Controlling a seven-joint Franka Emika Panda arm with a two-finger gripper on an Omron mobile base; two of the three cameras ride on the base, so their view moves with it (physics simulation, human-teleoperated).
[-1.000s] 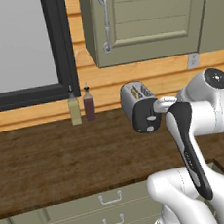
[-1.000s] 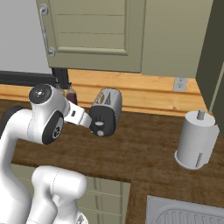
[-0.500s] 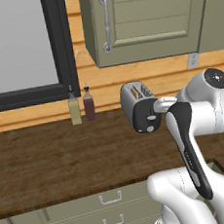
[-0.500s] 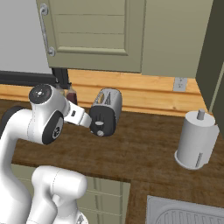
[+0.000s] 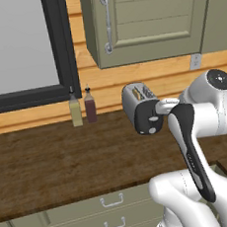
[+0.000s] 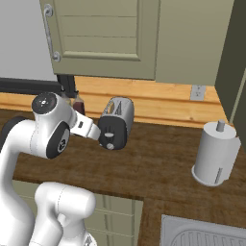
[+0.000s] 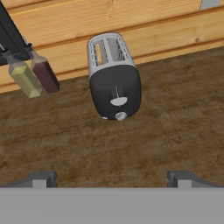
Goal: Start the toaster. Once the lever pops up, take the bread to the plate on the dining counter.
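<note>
We had the small rounded silver-grey toaster (image 7: 113,74) standing on the dark brown wooden counter (image 7: 175,122), close to the pale wood-plank wall, its black end panel turned toward us. On that panel a pale lever tab (image 7: 118,101) sat above a small pale round knob (image 7: 120,116), and the lever looked to be still low in its slot, so we judged the starting step already done. A thin tan edge in one top slot was probably the slice of bread (image 7: 99,53), though we could not be sure. Our two-finger gripper (image 7: 111,178) stood with its dark tips spread wide and nothing between them, apart from the toaster and aimed at its black end.

For any such press, we judged it best to bring one fingertip down squarely on the lever tab and push straight along its slot, keeping clear of the knob below. A push that leaned inward could slide the light toaster back toward the wall or toward the yellow-green bottle (image 7: 24,78) and the dark red bottle (image 7: 45,75) near its side.
</note>
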